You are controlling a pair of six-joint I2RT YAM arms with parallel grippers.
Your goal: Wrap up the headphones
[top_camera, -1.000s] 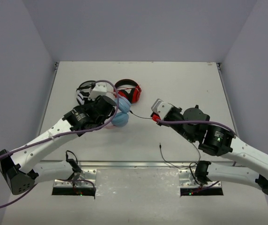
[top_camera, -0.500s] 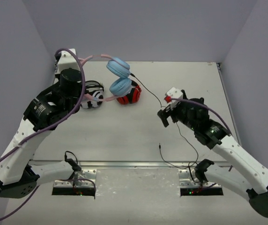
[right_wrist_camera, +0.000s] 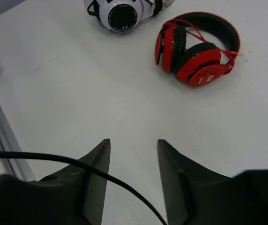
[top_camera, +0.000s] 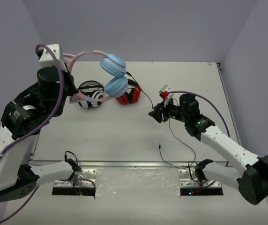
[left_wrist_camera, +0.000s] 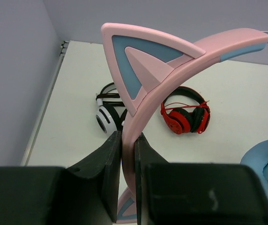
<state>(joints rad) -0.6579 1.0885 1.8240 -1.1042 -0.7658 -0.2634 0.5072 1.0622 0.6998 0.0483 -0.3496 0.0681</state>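
Pink headphones [left_wrist_camera: 171, 70] clamped in left end effector [left_wrist_camera: 128, 140].

Three headphones are here: one pink pair [top_camera: 85, 55] with two blue earcups [top_camera: 113, 65], two cat ears [left_wrist_camera: 143, 61] (one only partly seen) and one black cable [top_camera: 143, 92], one red pair [top_camera: 130, 95] and one white pair [top_camera: 91, 93]. There are two arms, the left arm [top_camera: 47, 89] and the right arm [top_camera: 218, 138], each with one two-fingered gripper: the left gripper [left_wrist_camera: 128, 140] and the right gripper [right_wrist_camera: 133, 150]. There is one table [top_camera: 124, 136].
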